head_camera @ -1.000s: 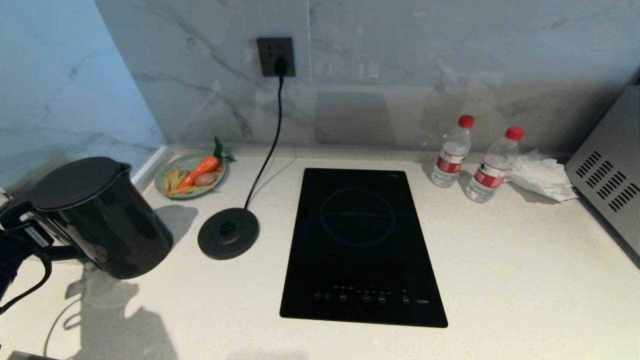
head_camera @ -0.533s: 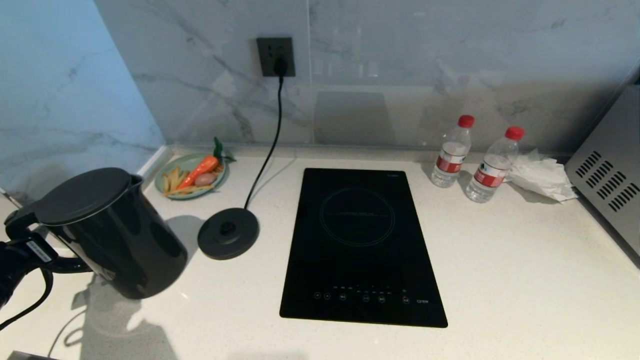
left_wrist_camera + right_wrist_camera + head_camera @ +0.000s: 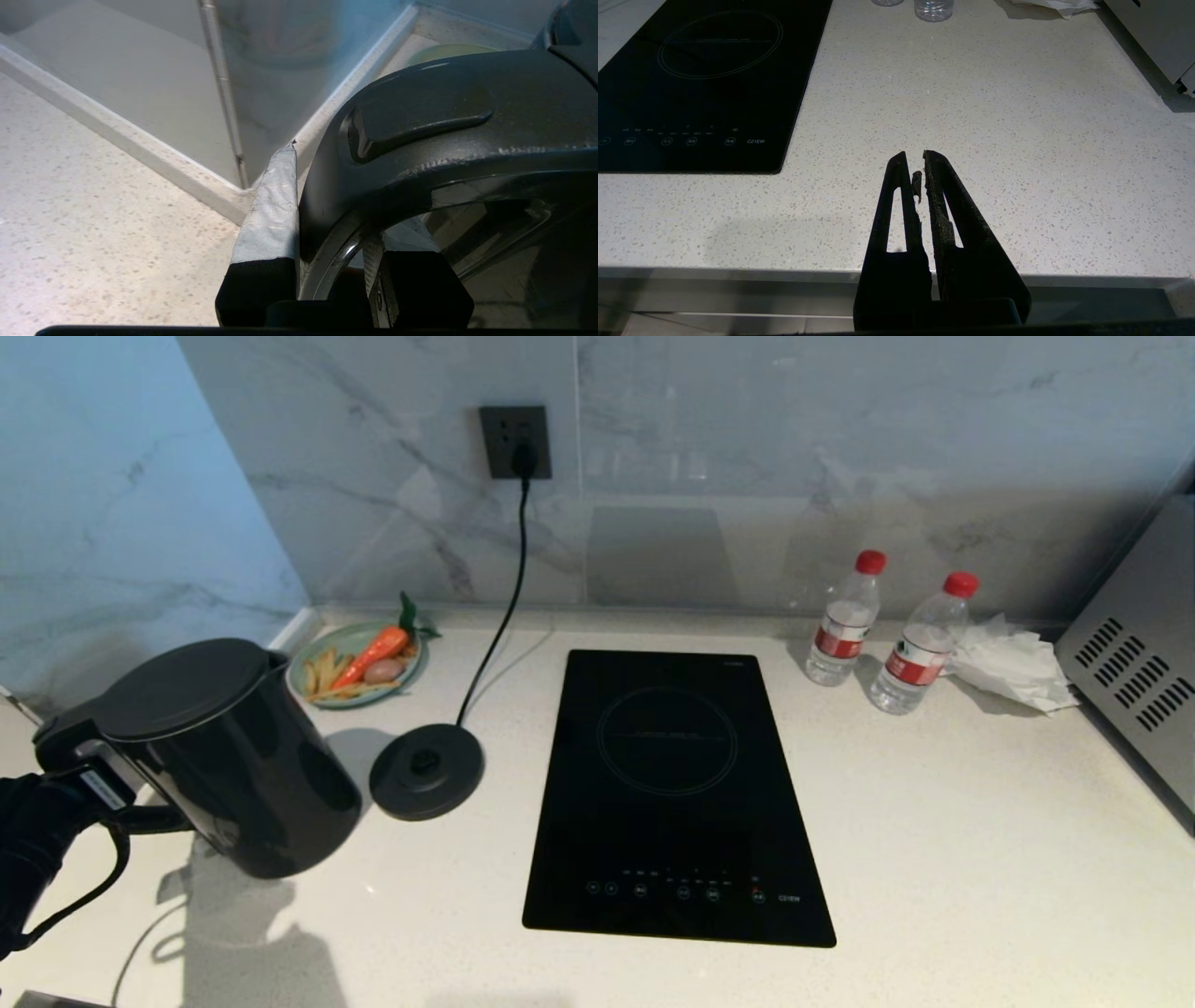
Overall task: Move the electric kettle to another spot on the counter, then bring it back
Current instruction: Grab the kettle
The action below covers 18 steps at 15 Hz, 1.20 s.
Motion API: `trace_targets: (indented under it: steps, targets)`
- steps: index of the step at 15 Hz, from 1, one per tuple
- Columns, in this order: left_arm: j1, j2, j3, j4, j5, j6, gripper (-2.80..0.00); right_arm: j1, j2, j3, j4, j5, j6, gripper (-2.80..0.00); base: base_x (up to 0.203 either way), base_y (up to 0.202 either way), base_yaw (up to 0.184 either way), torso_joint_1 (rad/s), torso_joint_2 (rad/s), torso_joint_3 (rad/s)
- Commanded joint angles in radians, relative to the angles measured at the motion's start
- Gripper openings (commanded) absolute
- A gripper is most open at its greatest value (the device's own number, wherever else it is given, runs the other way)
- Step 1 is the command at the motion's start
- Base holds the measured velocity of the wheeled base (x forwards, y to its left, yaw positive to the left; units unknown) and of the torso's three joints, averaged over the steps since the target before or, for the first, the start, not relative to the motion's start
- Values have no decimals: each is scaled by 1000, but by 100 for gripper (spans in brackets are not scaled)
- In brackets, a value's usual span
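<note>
While left gripper point(image 3: 89, 784) clamps electric kettle point(image 3: 224, 756) handle, cooktop point(image 3: 705, 84) reads "C21EW"; right gripper point(image 3: 922, 161) nearly closed.

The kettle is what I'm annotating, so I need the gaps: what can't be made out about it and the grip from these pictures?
- Kettle underside, head view: hidden by its own body, though the kettle is clearly off the counter.
- Left gripper, head view: the arm is cut off by the picture's edge.
- Second finger, left wrist view: tip hidden behind the handle.
- Water level: black walls hide it.
</note>
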<state>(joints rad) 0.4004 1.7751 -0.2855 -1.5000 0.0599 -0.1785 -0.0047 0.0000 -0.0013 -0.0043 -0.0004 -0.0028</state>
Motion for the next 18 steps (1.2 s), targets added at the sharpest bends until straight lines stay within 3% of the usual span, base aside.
trace_targets:
  steps: [1,10,18]
  targets:
    - [-43,-15,-23,36,25,-2,-280,0,0,0,0,0,0,-280,0,0,0,0,0,0]
    - [-51,-93,-172,260,72,-18,-280,0,0,0,0,0,0,-280,0,0,0,0,0,0]
    - [-56,-104,-190,268,80,-47,-280,0,0,0,0,0,0,-280,0,0,0,0,0,0]
